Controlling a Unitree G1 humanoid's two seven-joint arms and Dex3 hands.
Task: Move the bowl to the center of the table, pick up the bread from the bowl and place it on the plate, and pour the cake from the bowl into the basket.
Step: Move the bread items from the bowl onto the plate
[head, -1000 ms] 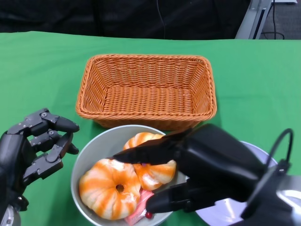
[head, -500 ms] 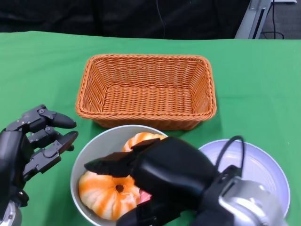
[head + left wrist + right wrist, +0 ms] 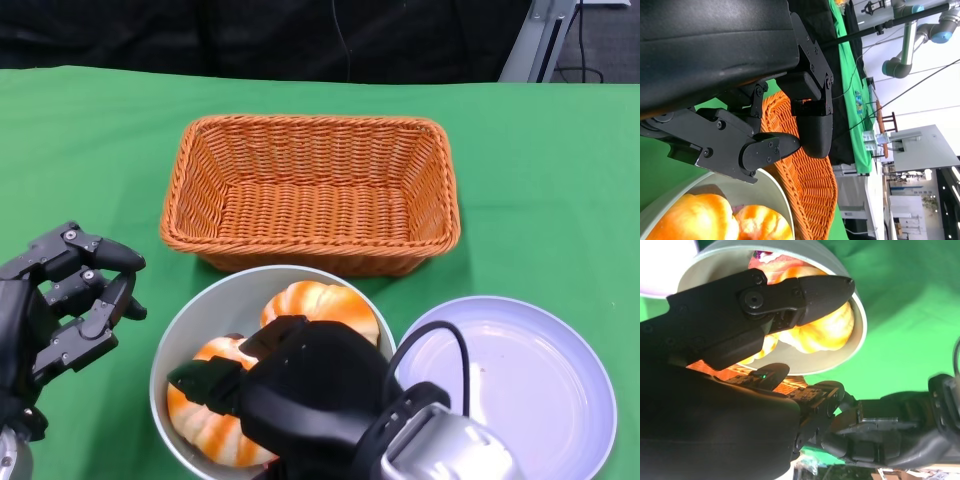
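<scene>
The grey bowl [image 3: 215,300] sits just in front of the wicker basket [image 3: 315,190]. A round orange bread [image 3: 325,305] shows at its back. My right hand [image 3: 300,395] lies over the bowl's front, its fingers stretched across a second, ring-shaped bread [image 3: 205,420]; no closed grip shows. In the right wrist view a finger [image 3: 805,295] reaches above that bread [image 3: 825,330], and the pink cake [image 3: 771,260] shows behind it. My left hand [image 3: 60,300] hangs beside the bowl's left rim with its fingers curled closed, holding nothing. The white plate [image 3: 530,380] stands bare to the right.
Green cloth covers the table [image 3: 80,150]. The basket holds nothing and nearly touches the bowl's far rim. The plate lies close against the bowl's right side. Black curtain lines the table's far edge.
My right hand has swung left and lower over the bowl, uncovering the plate and the rear bread and hiding the cake. The left hand has drawn slightly back to the left.
</scene>
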